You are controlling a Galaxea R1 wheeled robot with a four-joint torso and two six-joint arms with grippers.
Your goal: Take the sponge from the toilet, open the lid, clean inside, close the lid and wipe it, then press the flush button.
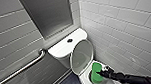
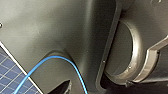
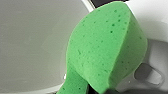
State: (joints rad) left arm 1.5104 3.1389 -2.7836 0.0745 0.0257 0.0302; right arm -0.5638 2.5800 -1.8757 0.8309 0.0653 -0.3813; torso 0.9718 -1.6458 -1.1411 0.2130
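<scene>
White glossy wall tiles (image 1: 120,25) wrap the corner, a flat grey panel (image 1: 50,13) sits above the tank, and a brushed metal grab bar (image 1: 20,69) slants along the wall beside it. Down we look at the white glossy ceramic toilet (image 1: 64,46), and the white oval hinged lid (image 1: 81,56) is up, greyish hollow underside facing us, leaning back toward the tank. There on the flat tank top is the small dark round flush button (image 1: 70,40), untouched and well apart from the action. And the action is low in the corner: the black right arm reaches in, and the right hand (image 1: 100,74) is clamped on the small bright green porous sponge (image 1: 95,72) (pinched at one end, the pad bulging out (image 3: 105,50)). That sponge stands upright at the bowl opening, just beside the foot of the raised lid; whether it presses on ceramic, I cannot tell. Dark blue tiled floor (image 1: 68,83) lies beside the bowl, and near the left wrist a thin blue cable (image 2: 62,60) curves over a dark robot casing (image 2: 62,30).
</scene>
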